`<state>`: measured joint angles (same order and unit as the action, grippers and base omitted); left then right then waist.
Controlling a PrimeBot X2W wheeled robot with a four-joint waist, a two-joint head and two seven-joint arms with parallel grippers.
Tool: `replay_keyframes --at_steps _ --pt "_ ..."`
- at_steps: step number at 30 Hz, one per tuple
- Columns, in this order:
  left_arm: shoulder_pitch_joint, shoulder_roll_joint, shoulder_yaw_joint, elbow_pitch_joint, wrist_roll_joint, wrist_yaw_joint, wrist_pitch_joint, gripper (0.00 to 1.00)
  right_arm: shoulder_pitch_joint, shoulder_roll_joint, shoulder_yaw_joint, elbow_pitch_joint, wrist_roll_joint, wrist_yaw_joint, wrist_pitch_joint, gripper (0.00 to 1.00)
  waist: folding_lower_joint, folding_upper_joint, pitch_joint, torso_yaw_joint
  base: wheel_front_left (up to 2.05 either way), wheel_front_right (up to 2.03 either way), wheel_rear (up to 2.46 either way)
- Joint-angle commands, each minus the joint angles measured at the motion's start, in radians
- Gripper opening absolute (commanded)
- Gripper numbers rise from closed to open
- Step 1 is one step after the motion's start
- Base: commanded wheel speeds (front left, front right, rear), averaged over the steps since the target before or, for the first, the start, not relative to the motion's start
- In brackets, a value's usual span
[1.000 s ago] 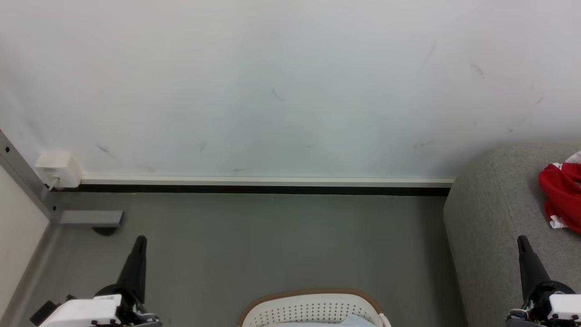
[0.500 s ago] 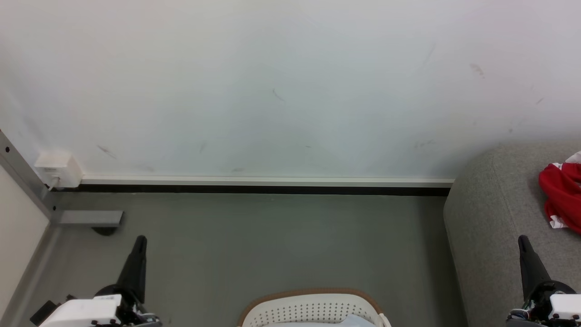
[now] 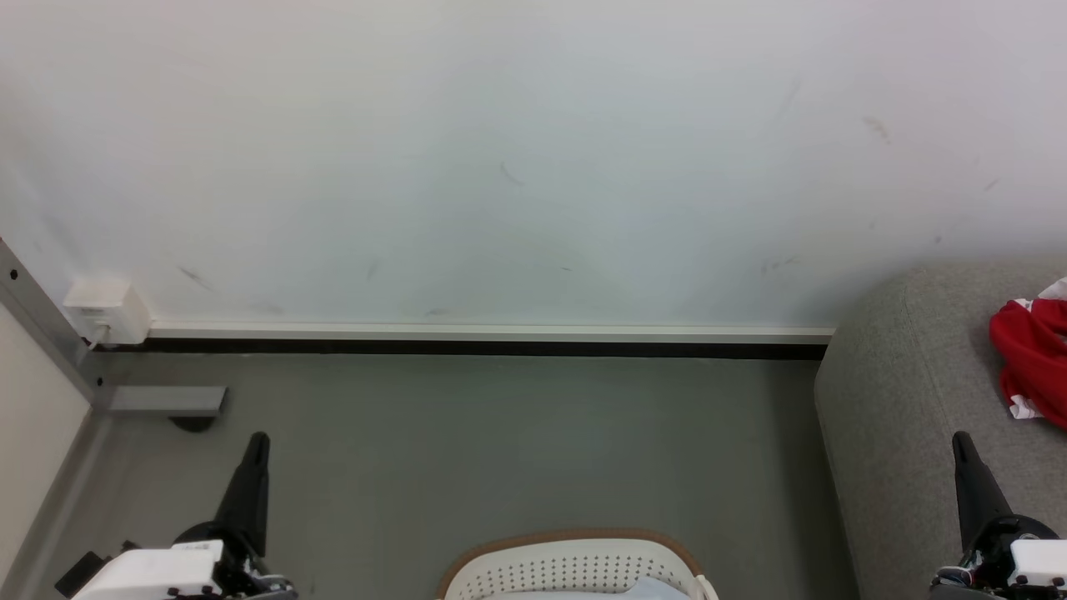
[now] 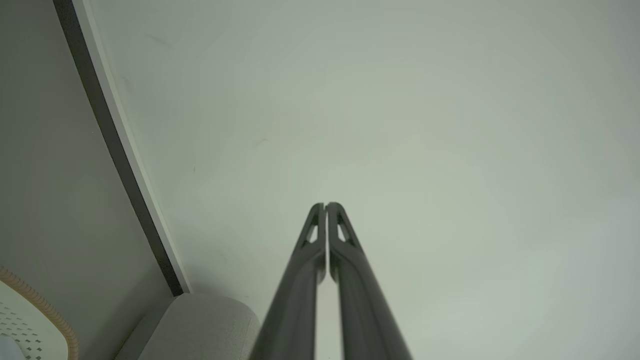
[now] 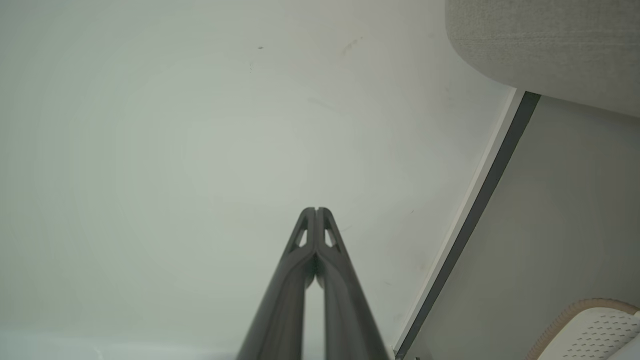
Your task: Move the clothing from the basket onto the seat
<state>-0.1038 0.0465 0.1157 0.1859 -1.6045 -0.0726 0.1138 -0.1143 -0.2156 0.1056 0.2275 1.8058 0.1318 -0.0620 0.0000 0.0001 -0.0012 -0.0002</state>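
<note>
Far left, a white socket box [image 3: 104, 308] sits low on the scuffed wall [image 3: 500, 167], just above the skirting [image 3: 483, 333], with a grey metal foot [image 3: 162, 400] on the floor [image 3: 500, 442] beneath it. Next along, the left gripper [image 3: 257, 440] pokes up from the bottom corner. Its wrist view confirms it: both fingers pressed tip to tip, nothing between them, aimed at bare wall.

Centre bottom, here's the basket [image 3: 575, 536], a white perforated wall under a tan rim, cut by the frame edge. A fold of pale cloth [image 3: 658, 590] lies inside it.

Moving right, the grey seat [image 3: 909, 392] bulges in with its rounded corner against the wall. The right gripper [image 3: 960, 438] rises in front of it, fingers also closed hard together, carrying nothing, well apart from the jersey.

And there it is, the jersey [image 3: 1032, 354], out of the basket and lying on top of the seat at the far right edge. It's a crumpled heap of bright red, its folds bunched in deep creases. There's a flash of white trim at its top and another white scrap at its lower left corner, and the frame cuts off its right side.

Against a second ago? Nothing to call. Both grippers stand where they were, closed as before, the jersey keeps the same shape, and the camera has not shifted.
</note>
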Motion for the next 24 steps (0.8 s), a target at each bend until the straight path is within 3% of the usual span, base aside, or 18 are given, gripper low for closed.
replay_keyframes --at_steps 1,24 --pt "-0.006 0.007 0.000 -0.003 -0.014 -0.001 0.004 0.00 -0.005 -0.007 0.001 -0.003 0.002 -0.002 -0.002 0.00 0.0000 -0.0001 0.000 0.000 0.00 0.00 0.00" --pt "-0.006 0.007 0.000 -0.003 -0.014 -0.001 0.004 0.00 -0.005 -0.022 0.019 -0.008 0.019 -0.002 -0.017 0.00 0.0000 -0.0001 0.000 0.000 0.00 0.00 0.00"
